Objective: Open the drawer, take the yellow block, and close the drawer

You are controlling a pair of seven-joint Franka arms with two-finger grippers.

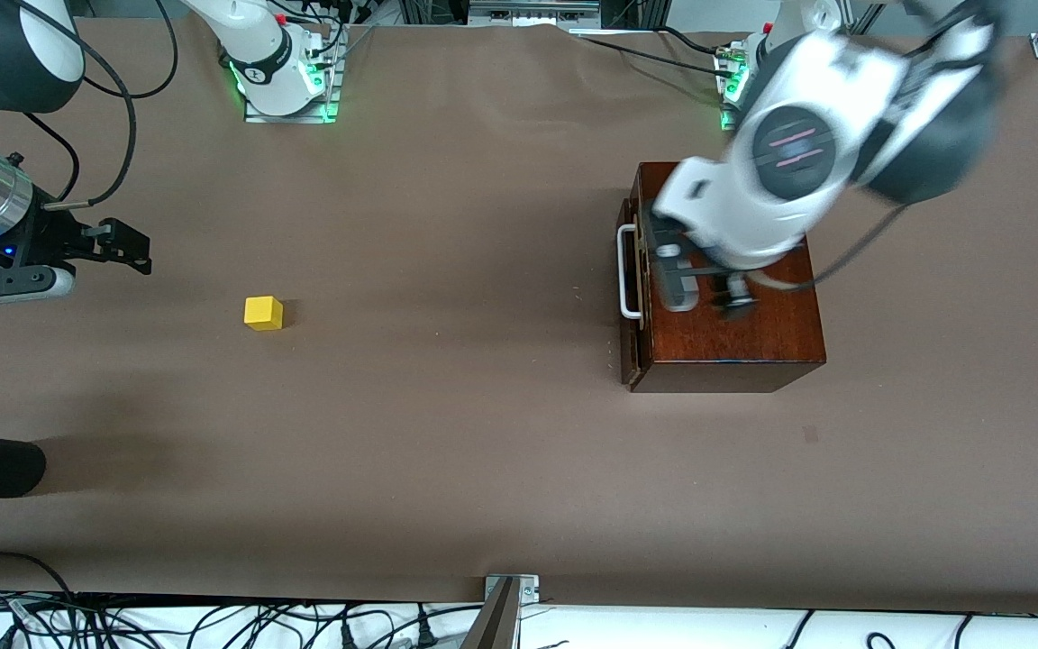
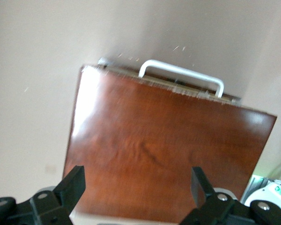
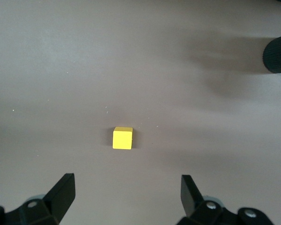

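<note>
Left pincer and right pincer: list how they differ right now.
The left pincer hangs over the dark wooden box at the left arm's end of the table; the right pincer hangs over bare table at the right arm's end. The left one looks down on the drawer with its white handle; the right one looks down on the yellow block. Both are open and hold nothing.

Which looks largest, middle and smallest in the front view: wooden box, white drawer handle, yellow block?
1. wooden box, clearly largest.
2. white drawer handle, a long thin bar.
3. yellow block, shorter than the handle but chunkier, so these two are close.
</note>
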